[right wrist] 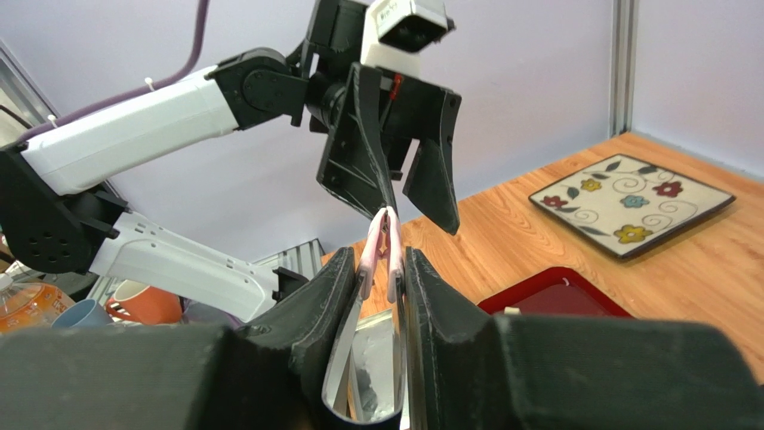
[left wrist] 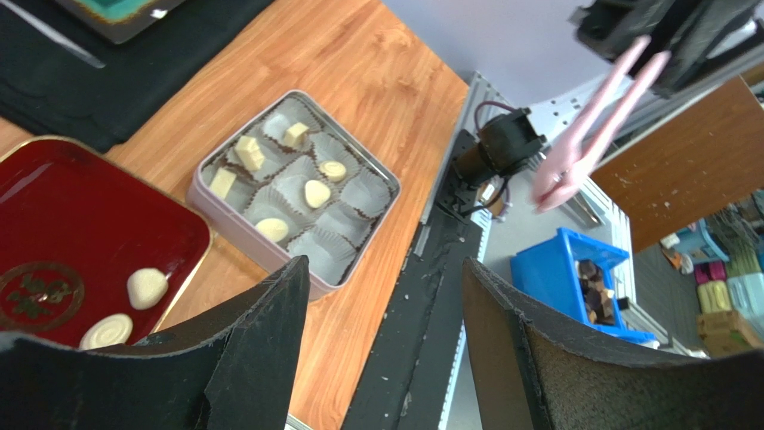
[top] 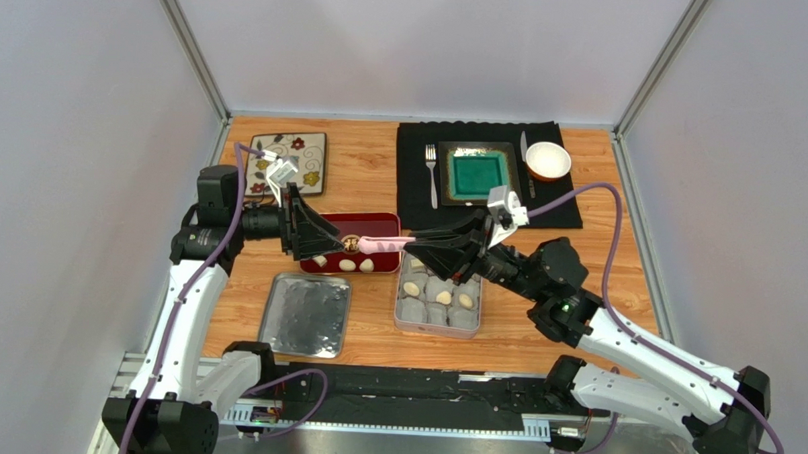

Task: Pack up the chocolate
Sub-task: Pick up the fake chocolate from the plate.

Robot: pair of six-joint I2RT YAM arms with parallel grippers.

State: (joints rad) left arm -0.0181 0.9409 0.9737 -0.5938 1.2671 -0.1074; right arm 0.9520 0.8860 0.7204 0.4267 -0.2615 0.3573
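Since the tongs, not a bare finger, will lift each piece, what matters is where their tips hang relative to the loose pieces. Farthest left, the left gripper (left wrist: 386, 269) has its black fingers spread wide with nothing between them, and it is held up off the table above the tray's left end. Just to its right lies the glossy dark-red rounded-square tray (top: 373, 224). Three small cream-coloured rounded lumps of chocolate (top: 346, 265) sit in a row along its near edge.

Next come the slim pink plastic tongs (top: 379, 243). Their long axis runs almost straight across the table, with the tips pointing left at the left gripper and raised above the middle of the tray. From those tips the row of lumps lies down and slightly toward the robot. I judge the next move to be a short dip and a small pull nearward, not a sideways reach.

The right gripper (right wrist: 381, 269) clamps the tongs by their handle end, its fingers pressed against both pink arms. It is the arm placed to work. Farthest right, the pale rectangular metal tin (left wrist: 242, 235) lined with white crinkled paper cups already holds several lumps. Some cups are bare.
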